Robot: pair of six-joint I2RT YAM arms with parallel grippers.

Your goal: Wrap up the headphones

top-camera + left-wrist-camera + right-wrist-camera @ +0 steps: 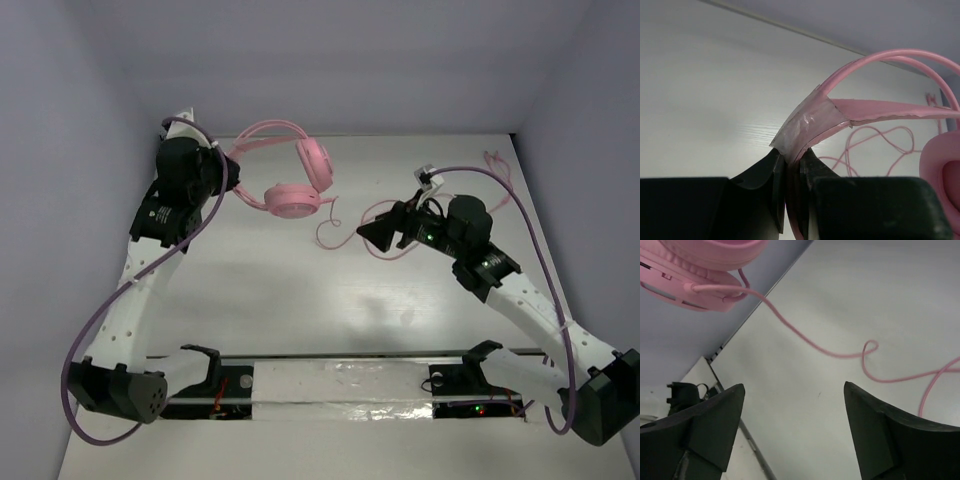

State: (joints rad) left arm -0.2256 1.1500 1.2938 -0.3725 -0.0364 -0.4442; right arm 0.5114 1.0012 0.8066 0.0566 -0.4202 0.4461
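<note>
Pink headphones [292,198], round padded earcups, double headband, thin looping cord [845,355]

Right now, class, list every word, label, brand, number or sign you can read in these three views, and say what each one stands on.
No text can be read in any view.
On the headphones no brand or print shows, neither on the earcups nor on the headband.
The small yellowish mark on the left arm is too small to read.
</note>
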